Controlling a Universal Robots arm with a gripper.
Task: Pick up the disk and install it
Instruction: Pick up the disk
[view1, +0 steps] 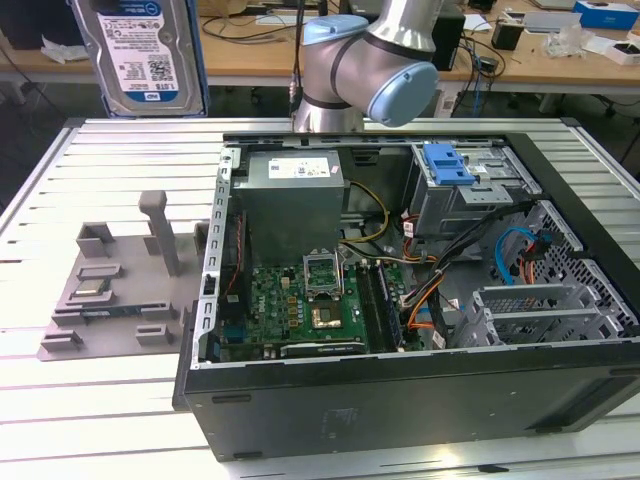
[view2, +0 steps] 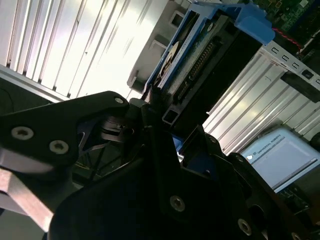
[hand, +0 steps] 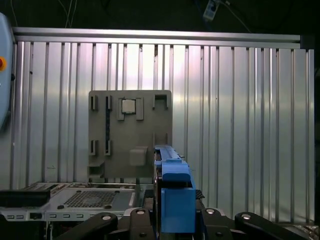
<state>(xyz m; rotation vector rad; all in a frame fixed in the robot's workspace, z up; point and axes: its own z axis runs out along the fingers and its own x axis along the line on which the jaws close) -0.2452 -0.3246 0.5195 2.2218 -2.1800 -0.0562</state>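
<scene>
The disk, a silver-grey drive with a blue-and-white label in a blue bracket, hangs upright high over the table's far corner at the exterior view's left. In the first wrist view the disk stands edge-on between the black links of my gripper. The second wrist view shows the disk and its connector edge running out from my gripper, which is shut on it. The open computer case lies well to the exterior view's right of the disk.
Inside the case are a grey power-supply box, a motherboard, a drive cage with a blue latch plate, and loose cables. A grey fixture tray sits on the slatted aluminium table. The arm's joints stand behind the case.
</scene>
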